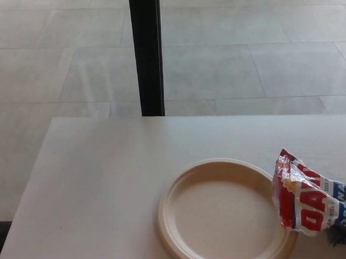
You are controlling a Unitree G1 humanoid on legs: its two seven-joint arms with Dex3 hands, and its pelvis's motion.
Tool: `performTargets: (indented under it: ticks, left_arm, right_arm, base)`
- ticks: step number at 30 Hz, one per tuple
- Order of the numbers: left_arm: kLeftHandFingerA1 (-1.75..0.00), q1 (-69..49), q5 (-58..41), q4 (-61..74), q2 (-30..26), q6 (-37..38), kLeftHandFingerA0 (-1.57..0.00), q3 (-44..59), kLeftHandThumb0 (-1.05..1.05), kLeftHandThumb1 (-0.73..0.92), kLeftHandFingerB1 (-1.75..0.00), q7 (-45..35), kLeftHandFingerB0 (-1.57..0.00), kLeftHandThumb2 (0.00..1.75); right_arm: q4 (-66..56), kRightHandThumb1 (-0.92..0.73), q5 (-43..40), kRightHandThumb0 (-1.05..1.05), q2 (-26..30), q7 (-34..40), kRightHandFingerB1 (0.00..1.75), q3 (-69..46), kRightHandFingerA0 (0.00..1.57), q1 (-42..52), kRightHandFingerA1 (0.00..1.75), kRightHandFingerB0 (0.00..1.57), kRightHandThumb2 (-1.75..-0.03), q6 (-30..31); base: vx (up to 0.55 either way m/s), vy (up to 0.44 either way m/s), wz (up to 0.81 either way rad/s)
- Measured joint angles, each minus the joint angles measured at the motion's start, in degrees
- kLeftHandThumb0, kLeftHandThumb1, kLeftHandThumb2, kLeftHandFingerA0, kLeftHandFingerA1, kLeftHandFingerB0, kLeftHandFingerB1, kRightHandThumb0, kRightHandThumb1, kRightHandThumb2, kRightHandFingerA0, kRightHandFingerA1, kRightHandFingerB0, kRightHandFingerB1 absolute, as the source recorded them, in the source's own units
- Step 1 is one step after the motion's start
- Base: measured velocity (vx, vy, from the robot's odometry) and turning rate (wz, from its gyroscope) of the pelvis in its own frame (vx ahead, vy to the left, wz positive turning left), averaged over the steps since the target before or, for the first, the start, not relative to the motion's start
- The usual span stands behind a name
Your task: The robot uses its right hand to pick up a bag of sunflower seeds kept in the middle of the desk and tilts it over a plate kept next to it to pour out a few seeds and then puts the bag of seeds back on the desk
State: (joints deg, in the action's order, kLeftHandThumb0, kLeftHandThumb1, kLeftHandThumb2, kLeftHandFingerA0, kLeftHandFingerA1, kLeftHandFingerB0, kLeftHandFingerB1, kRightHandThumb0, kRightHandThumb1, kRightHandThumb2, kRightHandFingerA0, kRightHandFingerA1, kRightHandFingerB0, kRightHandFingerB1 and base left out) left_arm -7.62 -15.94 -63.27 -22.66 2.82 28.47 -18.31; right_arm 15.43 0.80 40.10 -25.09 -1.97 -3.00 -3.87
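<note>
A red, white and blue bag of sunflower seeds [310, 197] lies on the white desk [106, 183] at the right edge of the head view, its open end pointing toward the plate. A cream plate [221, 213] with nothing on it sits just left of the bag, touching or nearly touching it, near the desk's front. A small dark shape shows at the bag's lower right corner; what it is cannot be told. Neither hand shows in the picture.
Beyond the desk's far edge lies a grey tiled floor [244, 59]. A black vertical post [146, 53] stands behind the desk at its far edge, left of centre. The desk's left edge runs diagonally at the left of the picture.
</note>
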Motion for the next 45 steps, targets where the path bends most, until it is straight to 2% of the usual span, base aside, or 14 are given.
performTargets:
  ticks: [2,9,11,20,24,27,28,30,31,39,40,41,42,45]
  left_arm:
    - [-0.65,0.1,0.0,-0.3,0.0,0.1,-0.19,-0.2,-0.37,0.55,-0.58,0.2,-0.10,1.15]
    - [-0.83,0.0,0.1,0.2,0.0,0.3,-0.11,-1.1,-0.58,0.66,-0.62,0.6,-0.18,0.83]
    - [-0.73,-0.1,0.1,0.5,0.0,0.3,-0.22,-1.2,-0.63,0.51,-0.64,0.7,-0.20,1.01]
    - [-0.91,0.1,0.0,0.2,0.0,0.4,-0.15,-1.0,-0.59,0.63,-0.66,1.5,-0.20,0.82]
    - [-0.66,0.1,0.0,-0.4,0.0,0.4,-0.20,-0.9,-0.36,0.58,-0.57,1.6,-0.09,1.16]
    - [-0.87,-0.2,-0.1,-0.4,0.0,0.4,-0.14,-0.7,-0.60,0.66,-0.59,1.6,-0.15,0.80]
    - [-0.66,-0.2,-0.1,-0.5,0.0,0.4,-0.20,-0.7,-0.37,0.56,-0.57,1.6,-0.08,1.15]
    - [-0.67,0.0,-0.1,-0.7,0.0,0.4,-0.21,-0.6,-0.37,0.57,-0.58,1.6,-0.09,1.16]
    - [-0.93,0.0,-0.1,-0.8,0.0,0.4,-0.14,-0.5,-0.61,0.64,-0.63,1.6,-0.16,0.81]
    - [-0.73,0.0,0.0,-0.9,0.0,0.5,-0.24,-1.0,-0.61,0.60,-0.60,1.9,-0.16,0.98]
    - [-0.83,0.0,0.0,-1.0,0.0,0.5,-0.16,-1.1,-0.61,0.67,-0.56,1.9,-0.15,0.79]
    - [-0.65,0.1,0.0,-1.1,0.0,0.5,-0.19,-1.1,-0.37,0.57,-0.56,2.0,-0.08,1.16]
    - [-0.73,0.2,0.0,-1.3,-0.1,0.5,-0.25,-1.2,-0.63,0.61,-0.59,2.0,-0.16,0.97]
    - [-0.79,0.2,0.1,-2.0,-0.1,0.7,-0.22,-1.8,-0.62,0.70,-0.60,2.0,-0.18,0.77]
  right_arm:
    - [1.1,-0.56,0.8,-0.99,-0.2,0.4,0.00,0.4,0.00,0.2,0.07,0.02,-0.92,-0.7]
    - [3.0,-0.56,2.9,-0.98,-1.8,1.2,0.05,1.6,0.00,0.4,0.05,0.05,-0.93,-2.5]
    - [2.7,-0.55,3.4,-0.97,-1.9,1.3,0.05,1.8,0.00,0.4,0.05,0.03,-0.92,-2.6]
    - [0.2,-0.54,5.2,-0.95,-3.0,1.7,0.00,2.7,0.00,-2.1,0.05,0.07,-0.90,-2.8]
    - [-0.5,-0.50,5.8,-0.89,-3.7,2.2,0.07,2.6,0.00,-3.1,0.08,0.07,-0.88,-2.8]
    - [-0.9,-0.47,6.4,-0.82,-3.8,2.5,0.19,2.7,0.00,-3.1,0.00,0.02,-0.73,-2.8]
    - [-1.0,-0.49,6.5,-0.88,-3.8,2.5,0.08,2.7,0.00,-3.0,0.10,0.07,-0.88,-2.8]
    - [-1.1,-0.51,7.0,-0.89,-3.8,2.7,0.04,3.0,0.00,-2.7,0.09,0.09,-0.88,-2.8]
    - [-1.0,-0.50,7.2,-0.87,-3.8,2.7,0.06,3.3,0.00,-2.2,0.08,0.07,-0.87,-2.8]
    - [0.1,-0.44,8.6,-0.82,-4.5,2.9,0.17,5.6,0.00,-1.0,0.00,0.01,-0.74,-2.8]
    - [0.3,-0.38,8.7,-0.85,-4.6,3.0,0.14,5.8,0.00,-1.1,0.00,0.00,-0.75,-2.8]
    - [0.4,-0.41,8.8,-0.86,-4.8,3.1,0.13,6.1,0.00,-1.2,0.00,0.03,-0.78,-2.9]
    - [0.4,-0.39,9.0,-0.83,-4.8,3.2,0.14,6.4,0.00,-1.3,0.00,0.01,-0.76,-2.9]
    - [0.5,-0.43,9.8,-0.87,-5.1,3.7,0.12,7.2,0.00,-1.9,0.00,0.01,-0.80,-2.8]
  base:
    - [0.00,0.000,0.00]
    - [0.00,0.000,0.00]
    - [0.00,0.000,0.00]
    - [0.00,0.000,0.00]
    - [0.00,0.000,0.00]
    - [0.00,0.000,0.00]
    - [0.00,0.000,0.00]
    - [0.00,0.000,0.00]
    - [0.00,0.000,0.00]
    - [0.00,0.000,0.00]
    - [0.00,0.000,0.00]
    - [0.00,0.000,0.00]
    - [0.00,0.000,0.00]
    - [0.00,0.000,0.00]
